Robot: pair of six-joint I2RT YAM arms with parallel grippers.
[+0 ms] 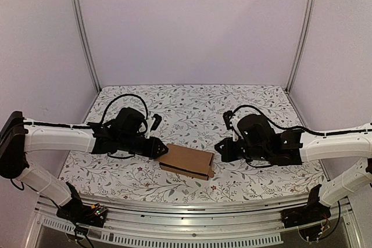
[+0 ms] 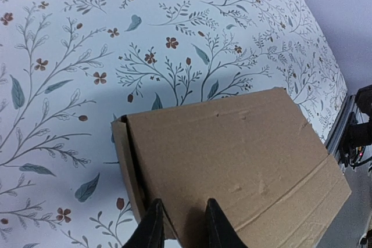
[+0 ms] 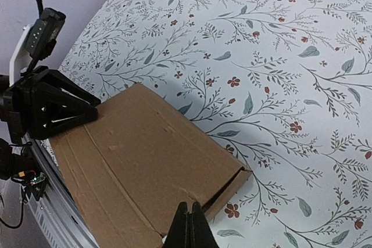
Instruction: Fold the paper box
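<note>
The paper box (image 1: 187, 161) is a flat brown cardboard carton lying near the table's front edge between both arms. In the left wrist view the paper box (image 2: 232, 161) fills the lower right, with a slit along its left side wall. My left gripper (image 2: 185, 210) has its fingers a little apart over the box's left end, at the far corner; whether they touch it I cannot tell. My right gripper (image 3: 190, 206) is shut, with its joined tips at the right end of the paper box (image 3: 139, 161), beside the gap under the lid. Nothing is between its fingers.
The floral tablecloth (image 1: 192, 105) covers the table. Plain walls with metal uprights (image 1: 84, 33) close in the left, back and right. The metal front rail (image 1: 192, 210) runs just in front of the box, with small circuit boards (image 3: 32, 181) on it.
</note>
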